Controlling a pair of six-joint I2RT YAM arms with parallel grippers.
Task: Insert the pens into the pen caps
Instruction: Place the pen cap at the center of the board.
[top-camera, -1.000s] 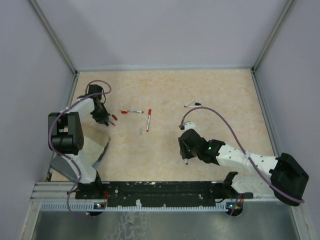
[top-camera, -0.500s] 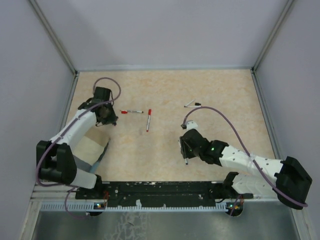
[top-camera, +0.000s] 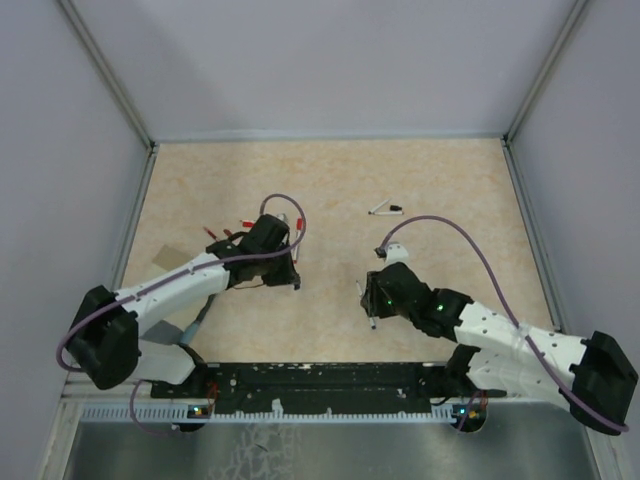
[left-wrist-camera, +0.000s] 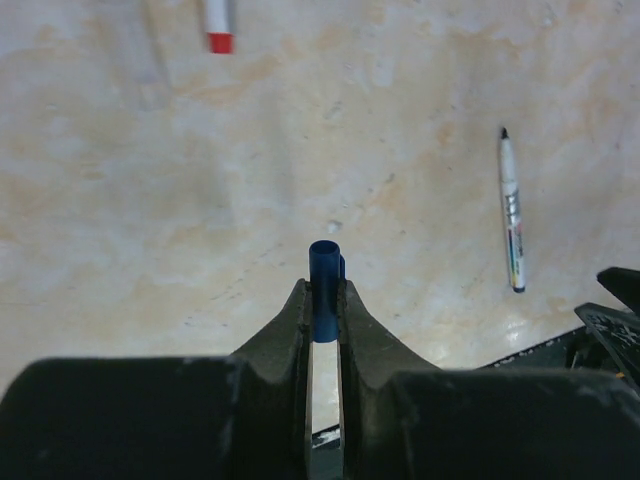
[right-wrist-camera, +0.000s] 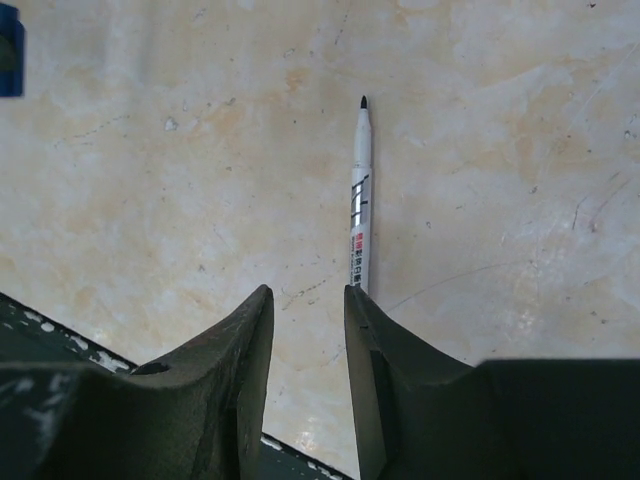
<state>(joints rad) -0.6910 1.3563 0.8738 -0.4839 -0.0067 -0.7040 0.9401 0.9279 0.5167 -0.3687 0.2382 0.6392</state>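
My left gripper (left-wrist-camera: 322, 292) is shut on a dark blue pen cap (left-wrist-camera: 324, 262), which sticks up between the fingers with its open end forward. In the top view this gripper (top-camera: 295, 282) hangs over the middle of the floor. A white pen (right-wrist-camera: 360, 200) with a bare black tip lies on the floor just ahead of my right gripper (right-wrist-camera: 305, 295), its rear end behind the right finger. The jaws stand open and empty. The same pen (left-wrist-camera: 511, 212) shows to the right in the left wrist view. My right gripper (top-camera: 368, 296) faces the left one.
A red-ended pen (left-wrist-camera: 218, 18) lies ahead of the left gripper. Small red pieces (top-camera: 214, 234) lie behind the left arm. Another pen with a black cap (top-camera: 385, 209) lies further back on the right. Grey walls enclose the marbled floor (top-camera: 450, 180), and a black rail (top-camera: 320, 378) runs along the near edge.
My left arm has swung from the far left to the centre with the blue cap in its fingers. My right gripper has risen slightly.
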